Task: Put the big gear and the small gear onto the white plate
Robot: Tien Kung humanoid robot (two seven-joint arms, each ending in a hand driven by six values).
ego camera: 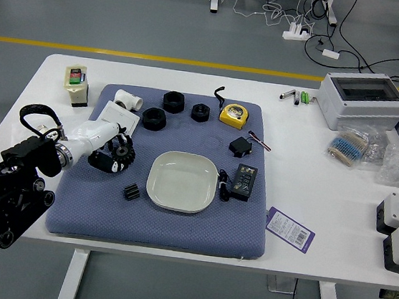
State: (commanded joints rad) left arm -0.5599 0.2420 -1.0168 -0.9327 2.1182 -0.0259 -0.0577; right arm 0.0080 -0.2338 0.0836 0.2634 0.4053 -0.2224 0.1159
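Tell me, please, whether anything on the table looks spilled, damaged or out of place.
I see no spill or damage. Only the purple-edged card looks askew: it lies slanted beside the right edge of the blue mat. The white plate sits flat.
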